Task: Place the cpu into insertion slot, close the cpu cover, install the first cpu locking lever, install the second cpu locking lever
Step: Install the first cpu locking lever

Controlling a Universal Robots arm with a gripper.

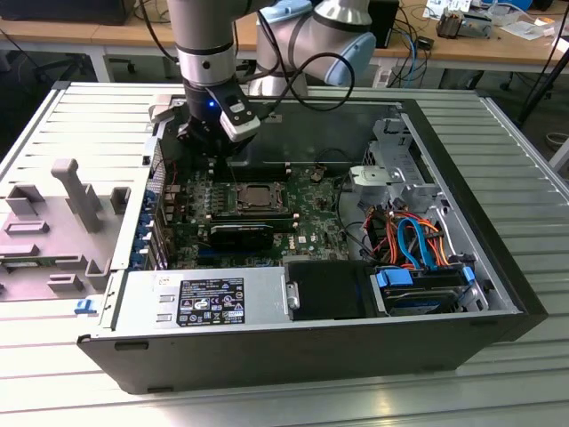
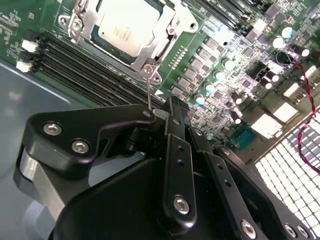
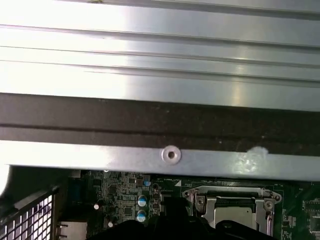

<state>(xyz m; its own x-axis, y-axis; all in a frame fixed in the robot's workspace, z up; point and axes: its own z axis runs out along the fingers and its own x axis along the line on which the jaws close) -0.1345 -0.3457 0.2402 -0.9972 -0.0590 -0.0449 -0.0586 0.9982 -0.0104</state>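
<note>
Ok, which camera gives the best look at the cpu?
The second wrist view: the cpu sits in its socket, its silver top plainly lit under the cover. The exterior view shows it small, mid-board. The first wrist view catches just an edge of it behind dark parts.

Ribbed aluminium worktop (image 1: 498,133), bright glare along its slats. Behind it, wooden desks (image 1: 80,34) cluttered with cables (image 1: 418,40); grey floor (image 1: 18,116) underneath.
</note>
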